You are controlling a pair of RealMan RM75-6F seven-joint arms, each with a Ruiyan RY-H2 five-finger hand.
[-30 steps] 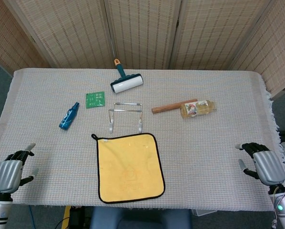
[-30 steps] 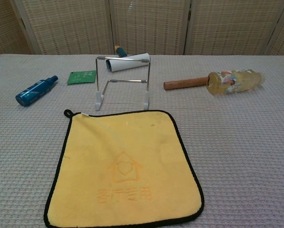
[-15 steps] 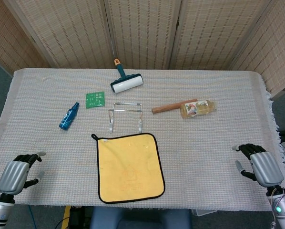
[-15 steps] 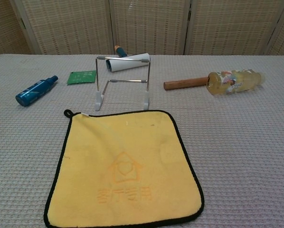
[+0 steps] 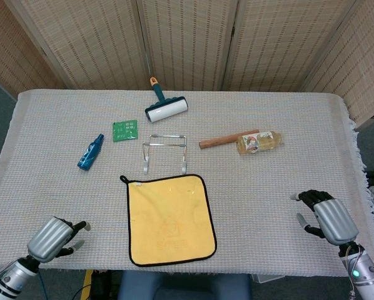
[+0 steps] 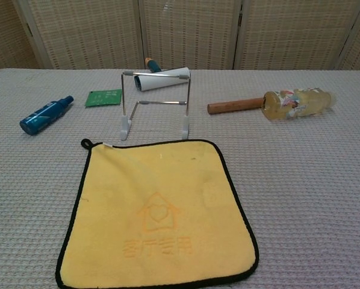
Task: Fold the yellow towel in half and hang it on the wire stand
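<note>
The yellow towel [image 5: 170, 219] [image 6: 159, 212] with a black border lies flat and unfolded at the table's near middle. Just behind it stands the wire stand [image 5: 165, 152] [image 6: 156, 103], bare. My left hand [image 5: 51, 238] hovers at the near left edge, well left of the towel, fingers curled loosely with nothing in them. Over the near right edge, far right of the towel, my right hand [image 5: 323, 214] also holds nothing, its fingers apart. Neither hand shows in the chest view.
A blue bottle [image 5: 90, 152] and a green circuit board [image 5: 125, 130] lie at the left. A lint roller [image 5: 165, 107] lies behind the stand. A wooden stick [image 5: 227, 139] and a clear yellow bottle [image 5: 259, 142] lie at the right.
My left hand has moved right and nearer along the front edge. My right hand has shifted left, inward over the table. The towel and stand have not moved.
</note>
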